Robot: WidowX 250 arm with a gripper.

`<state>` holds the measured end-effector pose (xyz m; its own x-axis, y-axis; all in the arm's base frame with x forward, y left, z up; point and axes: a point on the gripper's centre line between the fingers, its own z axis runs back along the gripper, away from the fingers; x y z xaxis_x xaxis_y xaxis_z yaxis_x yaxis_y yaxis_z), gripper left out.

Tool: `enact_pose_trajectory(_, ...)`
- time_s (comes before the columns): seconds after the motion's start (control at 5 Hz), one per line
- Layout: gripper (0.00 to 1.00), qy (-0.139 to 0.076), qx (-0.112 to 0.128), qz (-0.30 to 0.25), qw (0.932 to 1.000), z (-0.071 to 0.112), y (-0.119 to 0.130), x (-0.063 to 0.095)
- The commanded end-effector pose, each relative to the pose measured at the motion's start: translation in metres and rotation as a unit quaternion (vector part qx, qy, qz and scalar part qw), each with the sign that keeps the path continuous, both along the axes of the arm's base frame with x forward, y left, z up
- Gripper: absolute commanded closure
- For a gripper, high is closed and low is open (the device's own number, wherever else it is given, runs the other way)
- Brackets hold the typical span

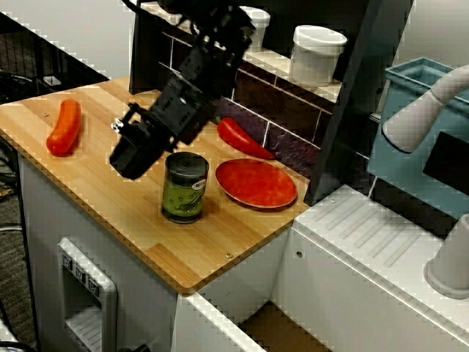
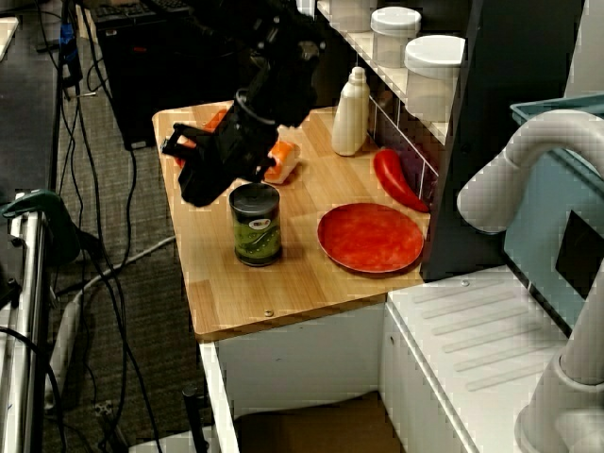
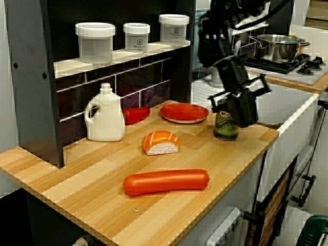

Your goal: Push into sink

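A green food can [image 1: 185, 187] [image 2: 256, 225] [image 3: 225, 125] stands upright on the wooden counter [image 1: 110, 213], just left of a red plate [image 1: 256, 182]. My black gripper [image 1: 129, 163] [image 2: 198, 189] [image 3: 245, 115] hangs low right beside the can, on the side away from the plate. Its fingers look shut with nothing between them, and I cannot tell whether they touch the can. The sink [image 1: 214, 328] [image 2: 302, 363] lies below the counter's end edge, past the can. Only a strip of its white wall and brown floor shows.
A red pepper [image 1: 242, 137] lies by the tiled back wall. An orange sausage [image 1: 64, 126], a salmon sushi piece [image 3: 161, 142] and a white bottle [image 3: 105, 114] are farther along the counter. The ribbed drainboard [image 1: 374, 235], grey faucet [image 1: 421, 110] and teal tub [image 1: 410, 125] border the sink. Jars line the shelf.
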<state>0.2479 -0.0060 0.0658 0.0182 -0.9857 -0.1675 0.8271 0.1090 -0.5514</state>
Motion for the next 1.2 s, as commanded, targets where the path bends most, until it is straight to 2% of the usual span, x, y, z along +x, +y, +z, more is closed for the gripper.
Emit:
enact_pose_trajectory(0.0,1.0,-0.058,-0.007,0.073,0.9956,0.026,0.055,0.01)
enact_pose_trajectory(0.2,1.0,-0.062,0.01,0.079,0.9949,0.017,0.06,0.012)
enact_pose_trajectory(0.4,1.0,-0.062,0.03,0.068,0.9953,0.003,0.053,0.008)
enact_pose_trajectory(0.8,1.0,-0.057,0.042,0.06,0.9957,-0.01,0.034,0.009)
enact_pose_trajectory(1.0,1.0,-0.051,0.045,0.056,0.9961,-0.016,0.015,0.013)
